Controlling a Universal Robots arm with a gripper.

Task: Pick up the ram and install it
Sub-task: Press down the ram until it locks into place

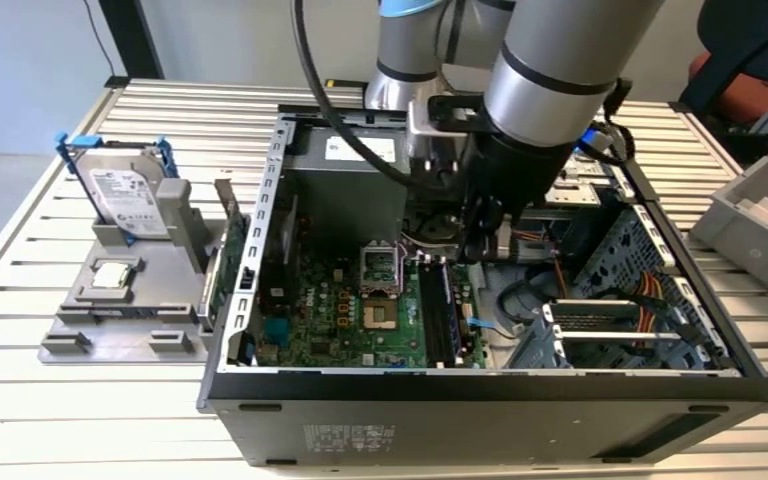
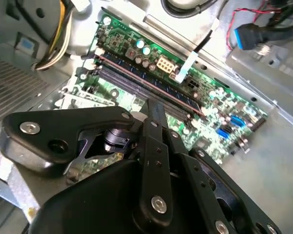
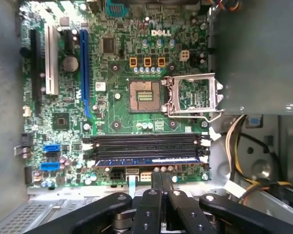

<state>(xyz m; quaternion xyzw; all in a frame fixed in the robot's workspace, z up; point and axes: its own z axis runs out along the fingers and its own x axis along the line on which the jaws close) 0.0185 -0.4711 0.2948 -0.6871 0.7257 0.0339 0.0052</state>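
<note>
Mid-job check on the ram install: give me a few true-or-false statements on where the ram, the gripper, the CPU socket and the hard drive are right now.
1. The ram sits in one of the motherboard's long black slots. True.
2. The gripper is wide open above the CPU socket. False: in the first wrist view its fingers are together, right beside the ram's slot.
3. A cooler covers the CPU socket. False: the socket is bare and its metal frame is flipped open.
4. The hard drive is mounted inside the case. False: it stands on a grey holder outside the case, at the exterior view's left.
5. The arm reaches down into the open case. True.
</note>
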